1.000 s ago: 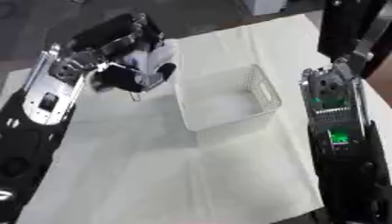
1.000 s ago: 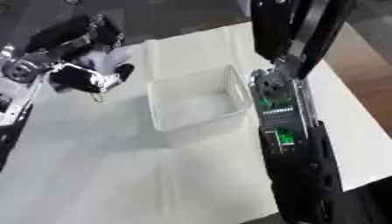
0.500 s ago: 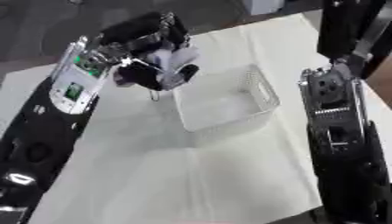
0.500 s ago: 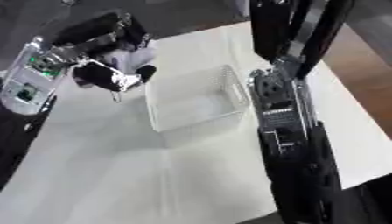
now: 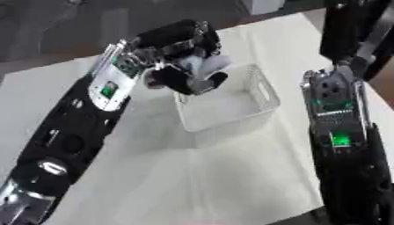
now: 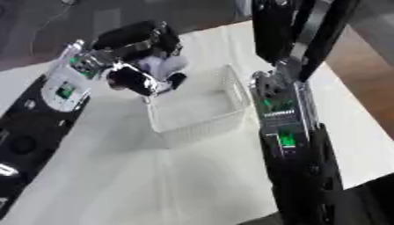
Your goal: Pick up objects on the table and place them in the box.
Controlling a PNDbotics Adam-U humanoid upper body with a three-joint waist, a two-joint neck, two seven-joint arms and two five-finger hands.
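My left hand [image 5: 184, 66] had its fingers curled round a pale object [image 5: 206, 67]. The box [image 5: 231, 103] lay just below them. I couldn't see my right hand.

Left arm reaches in from lower left, stretched diagonally up; left hand [image 5: 184, 66] raised, fingers curled round a pale thing; right forearm lies along the right side, green lights lit; right hand not visible.

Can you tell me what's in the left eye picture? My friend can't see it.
The robot's left hand holds a pale object in curled fingers over the far-left corner of a white plastic box on a white table. Its right arm comes in on the right side, beside the box.
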